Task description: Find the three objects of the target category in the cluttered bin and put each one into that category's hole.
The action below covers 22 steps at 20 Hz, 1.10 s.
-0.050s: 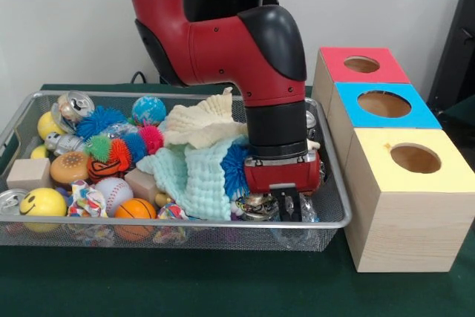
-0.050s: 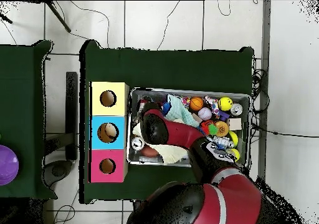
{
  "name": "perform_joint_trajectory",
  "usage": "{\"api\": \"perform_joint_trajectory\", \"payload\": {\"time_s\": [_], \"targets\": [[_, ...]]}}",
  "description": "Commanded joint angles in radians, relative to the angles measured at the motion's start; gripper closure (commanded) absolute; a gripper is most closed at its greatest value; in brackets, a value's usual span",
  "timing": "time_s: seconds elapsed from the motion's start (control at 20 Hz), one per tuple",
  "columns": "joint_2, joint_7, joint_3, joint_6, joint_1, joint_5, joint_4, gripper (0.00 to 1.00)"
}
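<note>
Front view: gripper [image 1: 286, 208] lowered into wire bin [image 1: 338, 217], corner nearest yellow-topped box [image 1: 407, 197]. Fingers partly hidden by clutter; open or closed: cannot tell. Crushed can [image 1: 254, 206] lies just left of gripper tips in this view, touching blue spiky ball [image 1: 236, 165] and mint cloth [image 1: 194, 177]. Target category not stated. Judgement: next move is short vertical pick, then carry sideways to nearby box holes [image 1: 415, 158].
</note>
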<state>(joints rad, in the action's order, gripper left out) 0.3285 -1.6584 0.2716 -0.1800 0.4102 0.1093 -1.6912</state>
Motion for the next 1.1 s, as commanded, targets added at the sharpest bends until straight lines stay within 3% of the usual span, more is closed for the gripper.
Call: {"api": "perform_joint_trajectory", "payload": {"time_s": [0.05,0.4,0.75,0.8,1.1], "targets": [[-0.029,-0.188,-0.090,-0.025,-0.049,-0.034,-0.018,1.00],[0.036,-0.158,-0.115,0.165,-0.061,-0.078,-0.028,1.00],[0.038,-0.147,-0.090,0.193,-0.034,-0.055,-0.028,1.00],[0.037,-0.145,-0.080,0.206,-0.025,-0.054,-0.029,0.00],[0.034,-0.119,-0.057,0.251,-0.002,-0.044,-0.016,0.00]]}}
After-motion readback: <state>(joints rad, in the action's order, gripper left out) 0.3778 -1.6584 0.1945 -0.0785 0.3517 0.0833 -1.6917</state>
